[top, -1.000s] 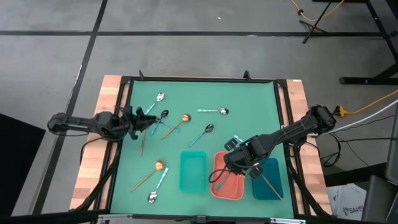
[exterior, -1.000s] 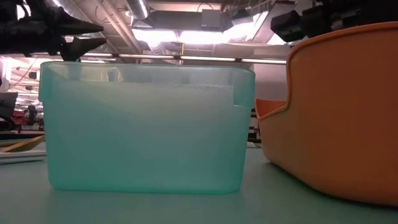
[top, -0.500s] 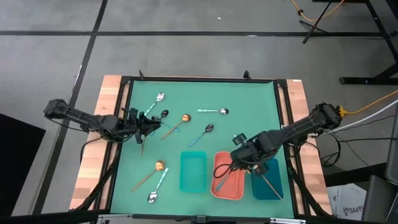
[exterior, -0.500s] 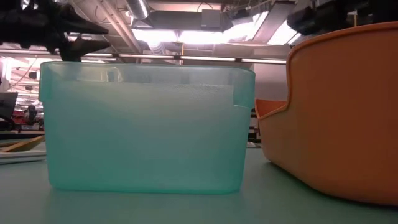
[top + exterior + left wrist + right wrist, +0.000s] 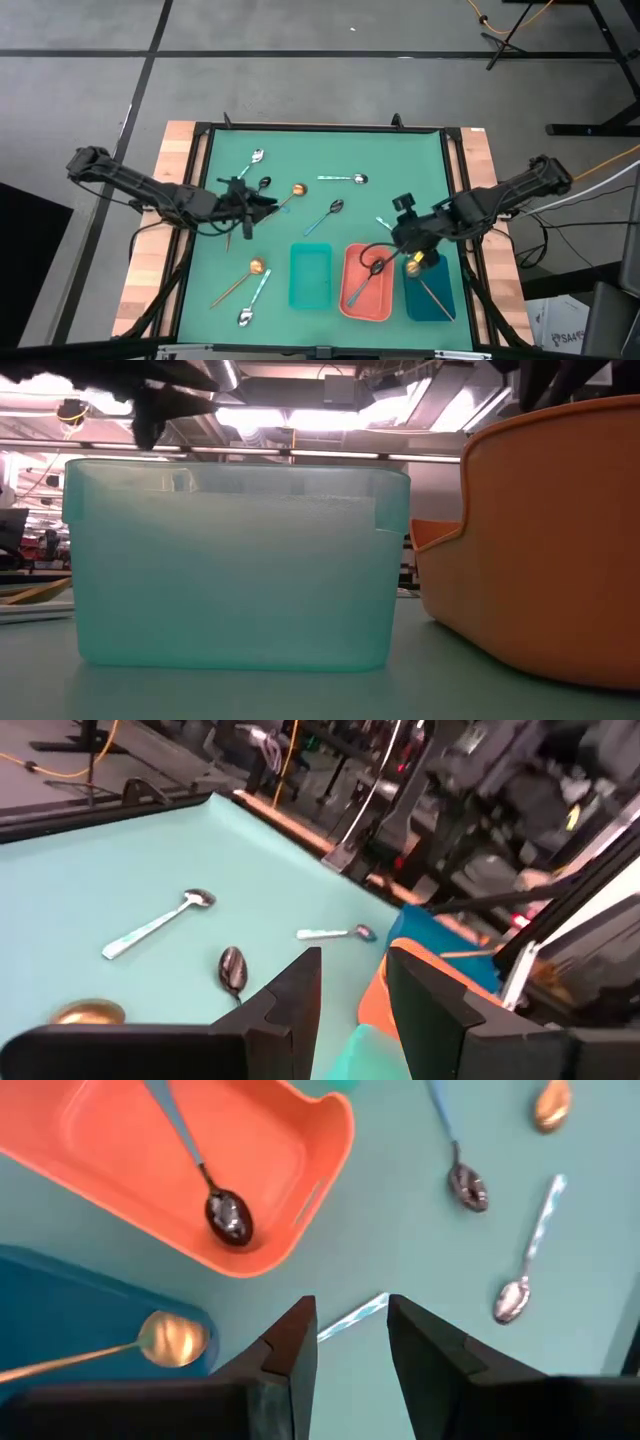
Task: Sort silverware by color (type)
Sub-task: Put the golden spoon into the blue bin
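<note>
My left gripper (image 5: pixel 262 203) (image 5: pixel 350 982) is open above the mat, by the handles of a dark spoon (image 5: pixel 264 183) and a gold spoon (image 5: pixel 298 189). My right gripper (image 5: pixel 393 232) (image 5: pixel 350 1335) is open beyond the coral tray (image 5: pixel 352 300), over a light-teal spoon handle (image 5: pixel 352 1315) that lies flat on the mat. A dark spoon (image 5: pixel 225 1215) lies in the coral tray. A gold spoon (image 5: pixel 170 1338) lies in the dark blue tray (image 5: pixel 440 300). More spoons lie flat on the mat: silver (image 5: pixel 257 157) (image 5: pixel 355 179) (image 5: pixel 245 317), dark (image 5: pixel 336 207), gold (image 5: pixel 257 266).
A teal tray (image 5: pixel 310 275) (image 5: pixel 235 560) stands left of the coral tray (image 5: pixel 540 540) near the table's near edge. A thin brown handle (image 5: pixel 228 236) lies on the mat below my left arm. Black rails frame the green mat (image 5: pixel 400 150).
My left gripper has moved toward the table's right, from the mat's left edge out over the dark and gold spoons. My right gripper has moved off the coral tray toward the right and far edges. The dark spoon now lies in the coral tray.
</note>
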